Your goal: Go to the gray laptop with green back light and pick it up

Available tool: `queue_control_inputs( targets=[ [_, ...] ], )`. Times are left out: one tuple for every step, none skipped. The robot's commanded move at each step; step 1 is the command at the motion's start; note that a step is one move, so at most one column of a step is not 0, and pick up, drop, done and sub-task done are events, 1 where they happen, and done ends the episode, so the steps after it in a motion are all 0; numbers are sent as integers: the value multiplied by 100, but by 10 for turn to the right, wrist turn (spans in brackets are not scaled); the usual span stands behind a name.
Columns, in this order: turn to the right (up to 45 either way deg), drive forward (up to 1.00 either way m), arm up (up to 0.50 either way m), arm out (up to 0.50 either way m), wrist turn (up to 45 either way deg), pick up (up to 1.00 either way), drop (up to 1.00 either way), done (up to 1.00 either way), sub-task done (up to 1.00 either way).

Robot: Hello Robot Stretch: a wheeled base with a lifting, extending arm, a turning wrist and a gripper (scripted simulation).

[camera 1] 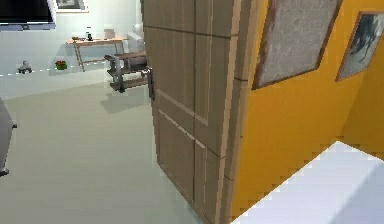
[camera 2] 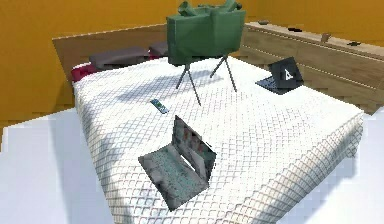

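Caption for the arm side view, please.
Open gray laptop on a white quilted bed, a dark laptop and green object beyond it.

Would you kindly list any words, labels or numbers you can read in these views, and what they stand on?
None can be read.
Near laptop on the bed: patterned screen, no legible text.
Far laptop: a pale mark, too small to read.
Wall picture: no lettering to be made out.

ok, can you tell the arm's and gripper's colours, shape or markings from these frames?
No, these frames give nothing to go on for colour, shape, cables or markings. At the arm side view's bottom, around the middle, lies a white quilted bed with an open gray laptop on it.
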Motion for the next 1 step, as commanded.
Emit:
queue_control_inputs(
  targets=[
    [0,0,0,18,0,0,0,0,0]
  ],
)
